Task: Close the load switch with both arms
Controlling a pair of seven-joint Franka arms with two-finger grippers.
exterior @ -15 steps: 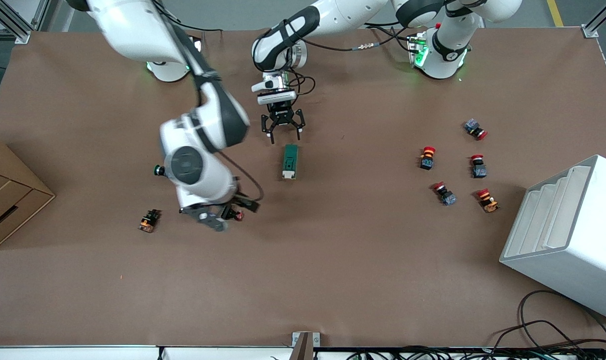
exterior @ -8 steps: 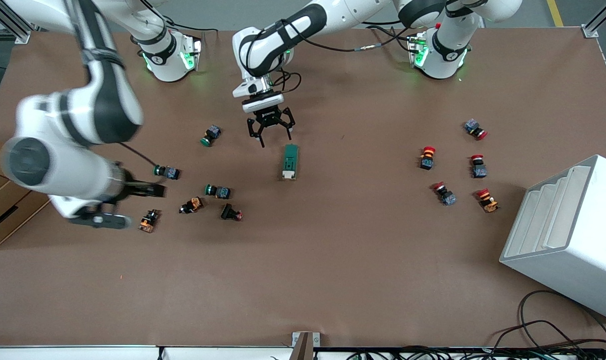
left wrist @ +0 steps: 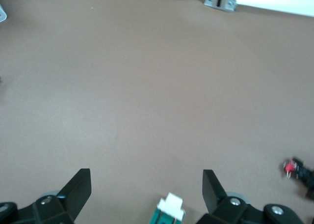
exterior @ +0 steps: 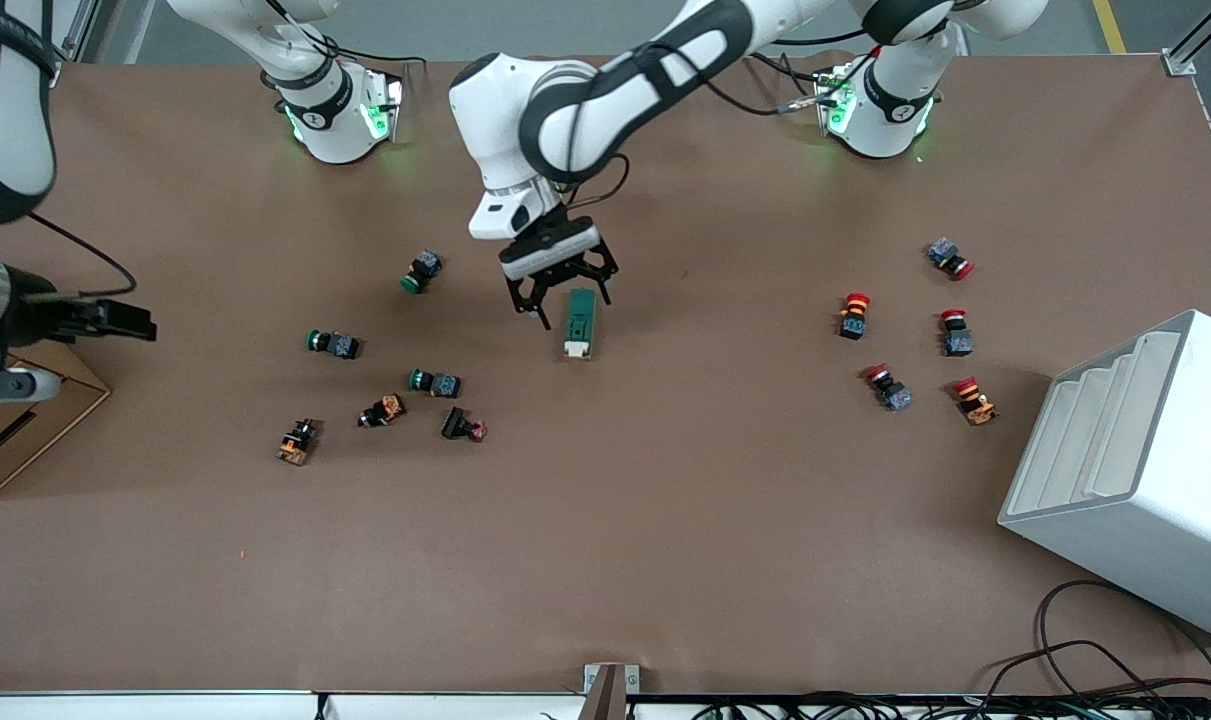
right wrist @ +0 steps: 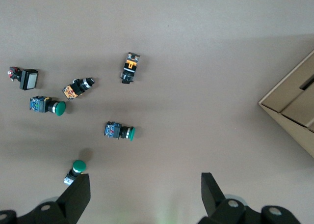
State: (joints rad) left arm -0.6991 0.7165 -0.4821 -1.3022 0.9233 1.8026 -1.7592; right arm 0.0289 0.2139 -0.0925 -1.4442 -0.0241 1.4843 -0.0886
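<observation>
The load switch (exterior: 579, 322) is a dark green oblong block lying mid-table, its white handle end (exterior: 576, 349) toward the front camera. My left gripper (exterior: 561, 296) is open and hangs over the switch's end that lies farther from the camera. In the left wrist view its fingers (left wrist: 81, 186) stand wide apart, and the switch's white end (left wrist: 170, 209) shows between them, nothing gripped. My right gripper (exterior: 70, 350) is open and empty, up over bare table beside the cardboard box at the right arm's end of the table. Its fingers (right wrist: 78, 193) are spread in the right wrist view.
Green, orange and black push buttons (exterior: 435, 382) lie scattered toward the right arm's end. Several red-capped buttons (exterior: 855, 314) lie toward the left arm's end. A white slotted bin (exterior: 1135, 470) stands there near the front camera. A cardboard box (exterior: 25, 425) sits at the right arm's end.
My right arm swung away from the push buttons toward the cardboard box. My left gripper moved over the load switch's end. Both stayed open.
</observation>
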